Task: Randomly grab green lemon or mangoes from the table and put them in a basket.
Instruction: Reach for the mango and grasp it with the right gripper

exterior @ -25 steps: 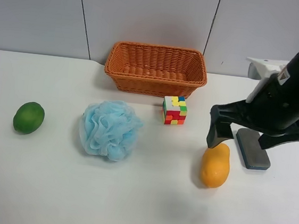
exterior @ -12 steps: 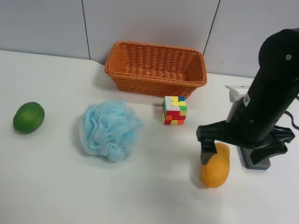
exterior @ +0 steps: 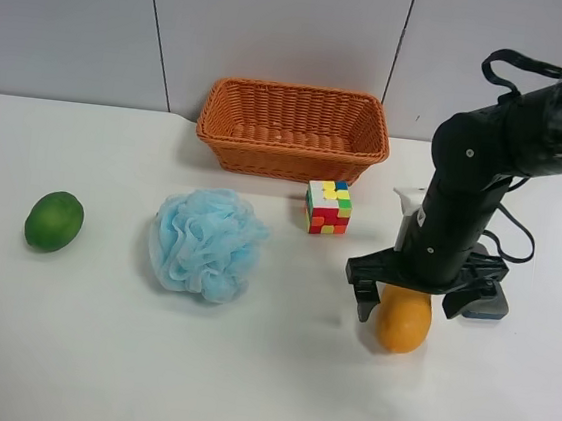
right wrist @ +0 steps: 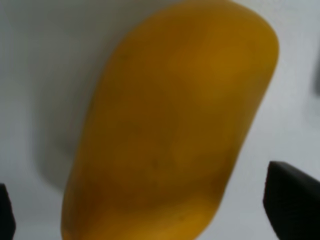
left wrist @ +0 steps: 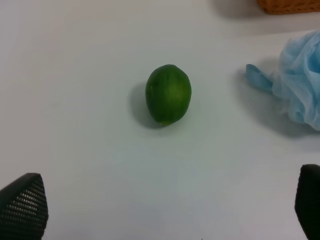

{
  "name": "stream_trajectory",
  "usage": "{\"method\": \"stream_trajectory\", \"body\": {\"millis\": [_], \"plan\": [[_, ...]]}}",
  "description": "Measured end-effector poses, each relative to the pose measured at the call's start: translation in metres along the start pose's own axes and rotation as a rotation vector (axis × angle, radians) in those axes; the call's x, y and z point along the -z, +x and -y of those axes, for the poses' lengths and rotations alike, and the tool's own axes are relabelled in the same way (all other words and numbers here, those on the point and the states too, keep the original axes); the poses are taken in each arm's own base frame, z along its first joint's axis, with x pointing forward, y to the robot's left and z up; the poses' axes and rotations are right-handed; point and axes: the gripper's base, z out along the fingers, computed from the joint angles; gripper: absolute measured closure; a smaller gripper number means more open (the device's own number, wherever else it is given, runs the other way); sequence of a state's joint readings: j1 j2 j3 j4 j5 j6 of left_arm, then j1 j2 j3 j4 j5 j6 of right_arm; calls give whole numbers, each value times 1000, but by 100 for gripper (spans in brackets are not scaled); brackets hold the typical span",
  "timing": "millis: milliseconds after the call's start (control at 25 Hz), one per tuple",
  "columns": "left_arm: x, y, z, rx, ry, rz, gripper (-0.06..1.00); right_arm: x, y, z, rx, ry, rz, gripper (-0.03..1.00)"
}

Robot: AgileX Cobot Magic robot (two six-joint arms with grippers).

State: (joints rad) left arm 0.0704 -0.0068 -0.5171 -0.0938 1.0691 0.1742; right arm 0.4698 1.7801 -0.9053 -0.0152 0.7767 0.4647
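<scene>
Right tool (exterior: 408, 306): jaws apart, lowered over the mango (exterior: 405, 326), one finger on each side. In the right wrist view a gap of tabletop (exterior: 95, 352) is seen between the fruit and each fingertip, so no clamping is shown. The mango is lying on the tabletop, at about 5 o'clock from the basket (exterior: 289, 157) in the exterior high view, well apart from it.

Left tool (left wrist: 165, 205): jaws wide apart, nothing held. The green lemon (left wrist: 168, 94) is seen ahead of it, on the tabletop, untouched. In the exterior high view the lemon is placed at about 8 o'clock from the basket, far off.

Progress: no fruit is seen in the basket and both fruits are on the tabletop, so nothing is judged delivered. The mango grasp is judged about to be closed. Lifting, carrying and releasing are left, then the same for the lemon.

Other items: a blue bath pouf (exterior: 205, 243), a colour puzzle cube (exterior: 328, 206) and a dark grey block (exterior: 487, 303) partly hidden by the arm.

Writing: no brands, labels or text can be read anywhere. Only plain colour squares are shown on the cube.
</scene>
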Motion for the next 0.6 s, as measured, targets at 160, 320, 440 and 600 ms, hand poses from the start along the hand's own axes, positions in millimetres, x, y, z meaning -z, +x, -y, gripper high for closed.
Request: {"method": "stream_trajectory", "body": {"millis": [160, 320, 440, 600], "plan": [[0, 0, 0, 0, 0, 0, -5, -10, -3, -2, 24, 1, -2, -2], [0, 0, 0, 0, 0, 0, -5, -14, -4, -2, 32, -1, 1, -2], [0, 0, 0, 0, 0, 0, -5, -17, -6, -3, 32, -3, 5, -2], [0, 0, 0, 0, 0, 0, -5, -23, -6, -3, 33, 5, -11, -2]]}}
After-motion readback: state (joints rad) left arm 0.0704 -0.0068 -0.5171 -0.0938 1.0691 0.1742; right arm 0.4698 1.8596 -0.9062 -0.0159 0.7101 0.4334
